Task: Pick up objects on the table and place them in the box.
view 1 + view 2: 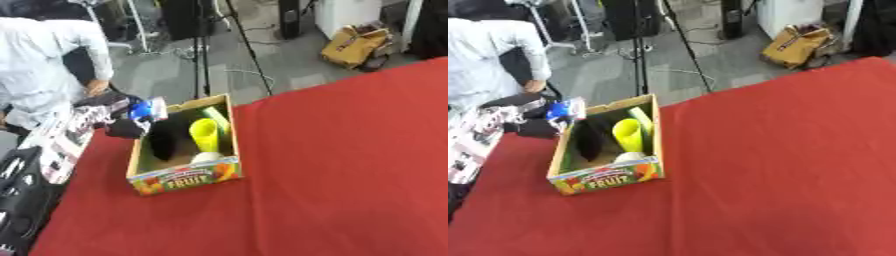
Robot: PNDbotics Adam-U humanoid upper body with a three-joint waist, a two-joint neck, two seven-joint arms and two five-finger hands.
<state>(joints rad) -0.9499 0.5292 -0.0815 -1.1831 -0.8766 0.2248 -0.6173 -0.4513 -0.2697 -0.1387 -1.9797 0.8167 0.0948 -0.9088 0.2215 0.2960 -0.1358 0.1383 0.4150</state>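
Observation:
A cardboard fruit box (185,176) stands on the red table (350,165) near its far left edge. Inside it are an upright yellow cup (205,134), a black object (164,140), a white rounded thing (207,157) and a green strip (216,119) against the right wall. My left hand (125,128) comes in from the left. It is just outside the box's left wall, fingers curled on a blue and white packet (148,109) held over the box's far left corner. My right hand shows in no view.
The table's far edge runs diagonally behind the box. Grey floor beyond it holds stand legs (201,60) and a tan bag (354,45). My white and black left arm crowds the left side. Bare red cloth spreads right of the box.

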